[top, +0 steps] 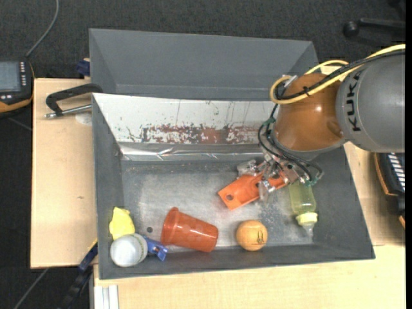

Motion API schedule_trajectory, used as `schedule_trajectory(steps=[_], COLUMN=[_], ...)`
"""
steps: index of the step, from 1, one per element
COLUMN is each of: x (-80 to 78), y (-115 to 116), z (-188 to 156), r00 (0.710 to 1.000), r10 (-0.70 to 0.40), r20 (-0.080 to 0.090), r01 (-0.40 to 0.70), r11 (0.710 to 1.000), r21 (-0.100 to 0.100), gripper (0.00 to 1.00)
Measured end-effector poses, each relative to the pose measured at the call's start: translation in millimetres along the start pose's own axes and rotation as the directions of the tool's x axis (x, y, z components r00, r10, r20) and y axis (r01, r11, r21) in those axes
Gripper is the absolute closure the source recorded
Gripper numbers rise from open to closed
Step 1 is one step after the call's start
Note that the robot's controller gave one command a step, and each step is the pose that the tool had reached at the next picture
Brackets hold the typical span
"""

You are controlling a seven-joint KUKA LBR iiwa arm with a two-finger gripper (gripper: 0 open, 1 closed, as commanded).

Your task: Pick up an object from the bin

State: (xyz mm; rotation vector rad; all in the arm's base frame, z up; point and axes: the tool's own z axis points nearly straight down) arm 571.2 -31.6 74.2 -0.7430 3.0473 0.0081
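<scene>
The gripper (266,180) is low in the right middle of the bin (106,192). Its two fingers are squeezed onto the right end of an orange toy (239,192), and the toy's other end sticks out to the left. A yellow-green bottle (301,201) lies just beside it on the right. An orange ball (251,235) and a red cup (188,230) lie near the front wall.

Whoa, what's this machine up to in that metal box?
A robot arm reaches into a grey bin from the right. Its gripper is low over the right end of an orange plastic piece near the bin's middle. Whether it has hold of it is unclear. A pale green bottle, an orange ball and a red cup lie nearby.
</scene>
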Motion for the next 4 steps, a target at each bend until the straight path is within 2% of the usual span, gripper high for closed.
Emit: schedule_trajectory(steps=[1, 2, 3, 4], x=[0.0, -25.0, -25.0, -22.8], y=[0, -5, -5, -5], z=[0, -109, -109, -155], r00=[1.0, 1.0, 1.0, 1.0], r10=[0.0, -0.017, -0.017, 0.008], r20=[0.0, 0.006, 0.006, 0.011], r01=[0.0, 0.017, 0.017, -0.009], r11=[1.0, 1.0, 1.0, 1.0], r21=[0.0, 0.001, 0.001, 0.001], gripper=[1.0, 1.0, 1.0, 1.0])
